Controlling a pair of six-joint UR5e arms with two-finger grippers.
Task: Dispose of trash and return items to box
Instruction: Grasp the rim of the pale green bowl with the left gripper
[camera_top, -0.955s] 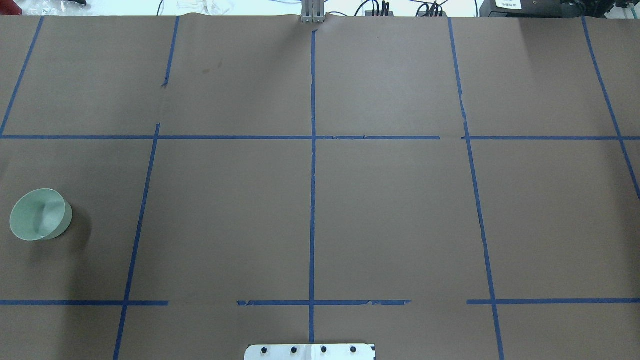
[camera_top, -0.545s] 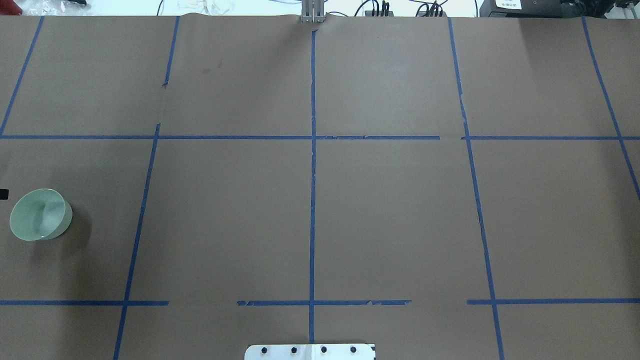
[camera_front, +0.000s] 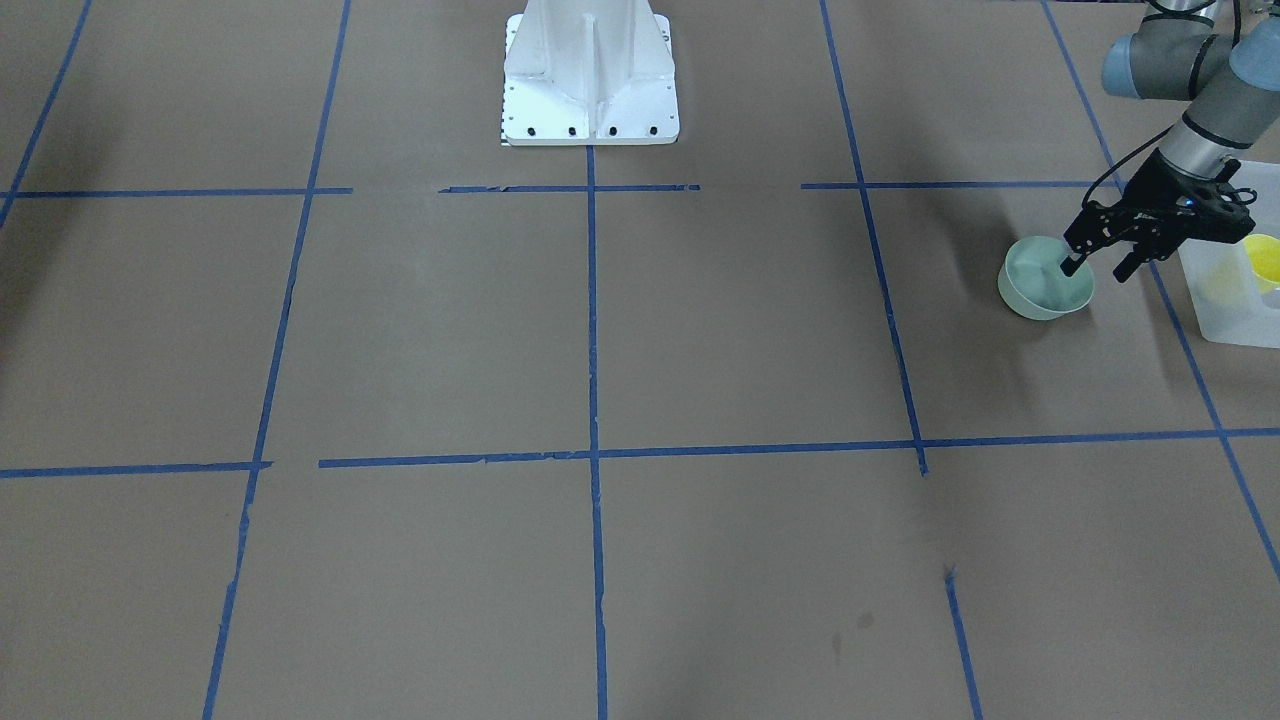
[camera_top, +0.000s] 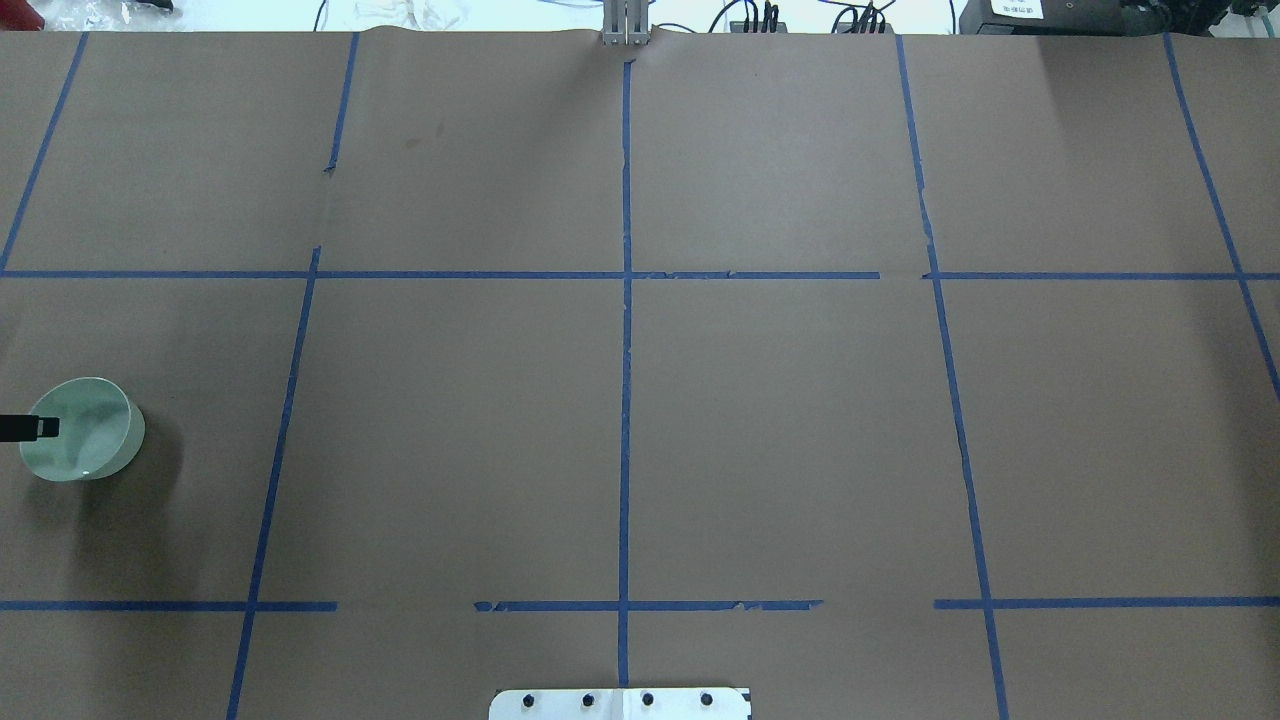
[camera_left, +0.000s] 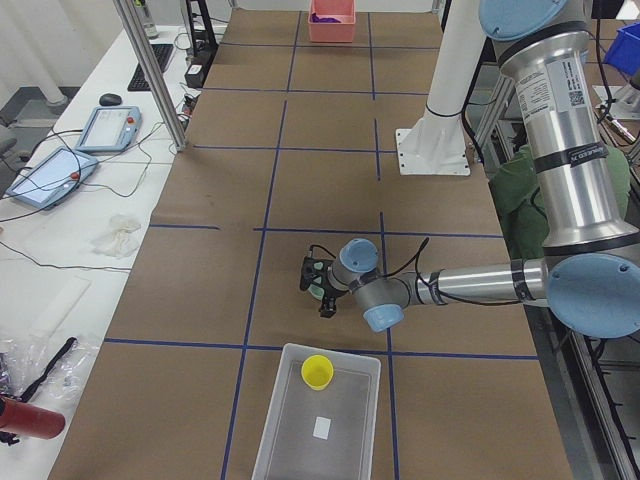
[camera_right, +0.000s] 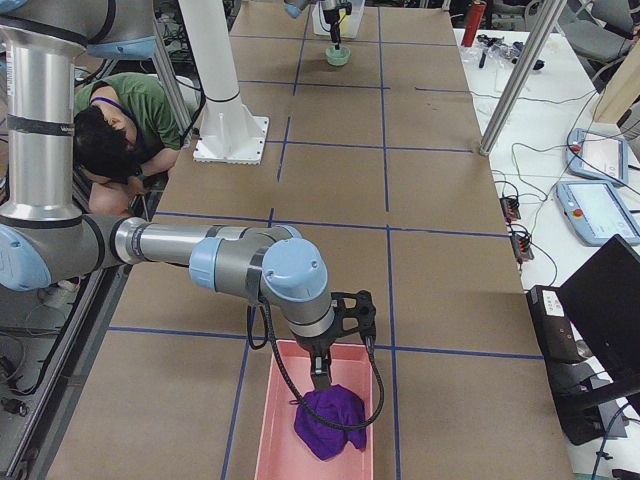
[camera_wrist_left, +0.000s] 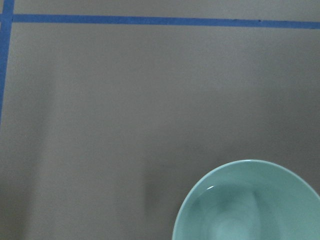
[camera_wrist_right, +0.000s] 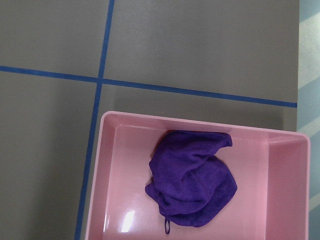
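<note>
Where blue tape rules the brown paper-covered table (camera_top: 780, 420) into squares, the white metal robot base (camera_front: 590, 70) stands at the robot's edge. At the table's end on the robot's left lies the translucent frosted-white rectangular plastic box (camera_left: 290, 440), with a small white label on its floor. At the opposite end sits a pink rectangular plastic bin (camera_wrist_right: 110, 165), and a crumpled purple cloth (camera_wrist_right: 192, 177) lies inside it.

The pale green round bowl (camera_front: 1045, 285) stands upright on the paper near the box, apart from it, toward the table's middle. The small yellow plastic cup (camera_left: 317, 372) stands upright inside the box, at the end nearest the bowl.

The left gripper (camera_front: 1095, 270) hangs over the side of the bowl that faces the box, with its 2 black fingers spread wide and nothing between them. 1 fingertip sits over the bowl's hollow and the other outside the rim, so the pair straddles the wall; whether either touches it I cannot tell. The left wrist view shows the bowl's inside bare.

The right gripper (camera_right: 320, 385) hangs over the pink bin, well above the cloth. It is wide open, and does not have hold of the cloth.
</note>
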